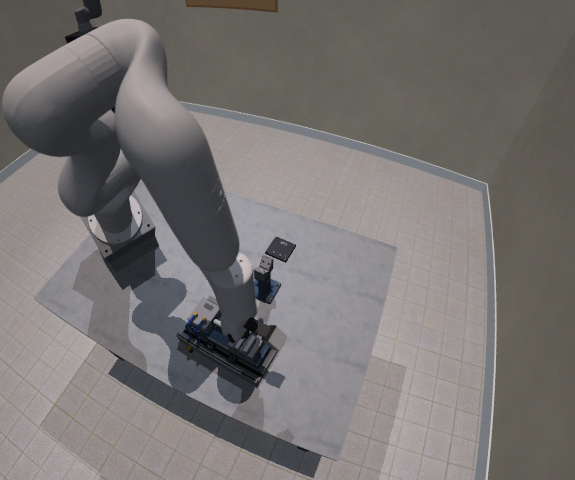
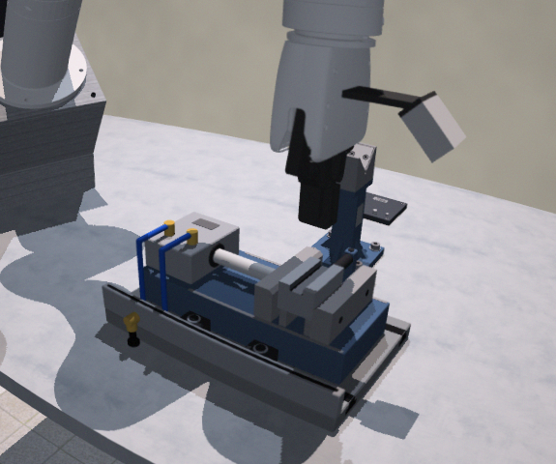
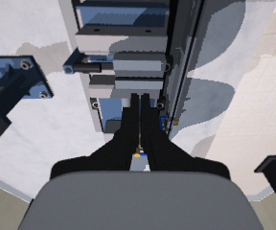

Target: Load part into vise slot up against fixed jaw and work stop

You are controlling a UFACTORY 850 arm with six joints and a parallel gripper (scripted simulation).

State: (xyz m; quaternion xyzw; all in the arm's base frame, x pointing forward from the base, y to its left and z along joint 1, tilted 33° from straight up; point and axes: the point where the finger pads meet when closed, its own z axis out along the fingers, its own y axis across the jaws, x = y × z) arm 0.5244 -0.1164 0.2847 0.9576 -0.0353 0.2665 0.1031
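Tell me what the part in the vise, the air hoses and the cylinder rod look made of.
Part: looks like matte grey metal, flat even tone, sharp milled slot. Air hoses: likely flexible plastic, glossy blue, bent smoothly, ending in yellow fittings. Cylinder rod: probably polished steel, pale and smooth with a soft highlight.

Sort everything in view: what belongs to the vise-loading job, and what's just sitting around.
Job: part, fixed jaw, work stop, V-block, infeed plate, gripper, shut and holding nothing.
Just there: blue hoses, yellow knob, arm pedestal.
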